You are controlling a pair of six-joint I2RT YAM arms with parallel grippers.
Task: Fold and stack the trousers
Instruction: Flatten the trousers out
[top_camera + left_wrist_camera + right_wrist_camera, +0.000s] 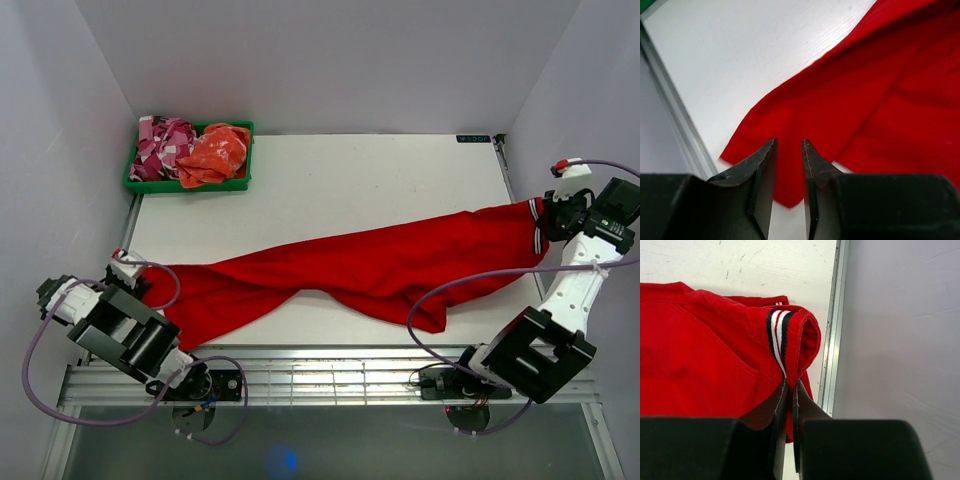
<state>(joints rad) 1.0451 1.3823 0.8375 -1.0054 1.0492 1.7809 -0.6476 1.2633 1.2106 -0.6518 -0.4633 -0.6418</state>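
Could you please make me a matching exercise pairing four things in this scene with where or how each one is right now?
Things:
1. trousers
2. green bin
3. left tool
4. right tool

Places or states:
a. shut on the striped waistband
b. at the far left corner of the table
c. jaws parted just above red cloth
d. stretched across the table, left to right

Pairs: 1-d; 2-b; 3-c; 4-a
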